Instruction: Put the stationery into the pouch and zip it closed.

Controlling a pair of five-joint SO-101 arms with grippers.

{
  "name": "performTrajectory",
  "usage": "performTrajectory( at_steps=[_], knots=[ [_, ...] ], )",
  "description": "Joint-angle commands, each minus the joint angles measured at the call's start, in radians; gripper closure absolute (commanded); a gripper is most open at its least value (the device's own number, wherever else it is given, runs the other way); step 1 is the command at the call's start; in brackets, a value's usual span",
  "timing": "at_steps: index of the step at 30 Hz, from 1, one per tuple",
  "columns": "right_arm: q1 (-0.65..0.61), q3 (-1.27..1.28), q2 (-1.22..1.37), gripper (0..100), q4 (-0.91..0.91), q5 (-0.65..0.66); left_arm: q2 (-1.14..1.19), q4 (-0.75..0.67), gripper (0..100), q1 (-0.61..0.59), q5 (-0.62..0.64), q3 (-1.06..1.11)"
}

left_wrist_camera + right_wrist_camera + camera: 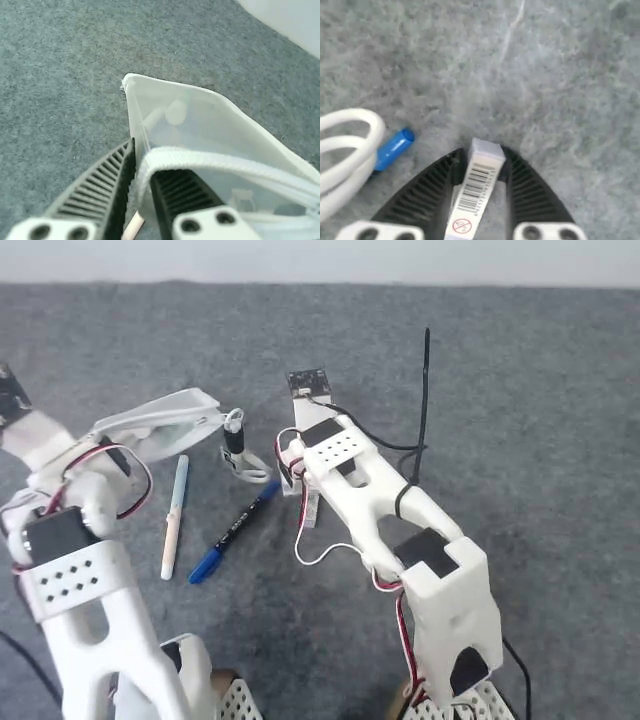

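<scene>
Loading step here. The left gripper (141, 157) has its jaws pinching the pouch (200, 125) rim, over at the left of the tabletop (520, 390). The right gripper (482, 154) jaws are clamped on an eraser (479, 180) near the middle. Next it'll need lining up with the pouch mouth, I'd guess. A pen (175, 512) and a marker (232, 530) lie between them, not yet packed.
</scene>
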Motion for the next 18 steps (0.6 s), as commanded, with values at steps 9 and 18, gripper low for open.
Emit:
performTrajectory(
  at_steps=[9,18],
  knots=[
    [0.004,-0.029,-0.163,99.2,0.111,-0.008,-0.008,-0.032,99,0.002,0.011,-0.028],
    [0.012,-0.023,-0.473,99.2,0.275,-0.008,-0.008,-0.014,99,0.126,0.005,-0.073]
  ],
)
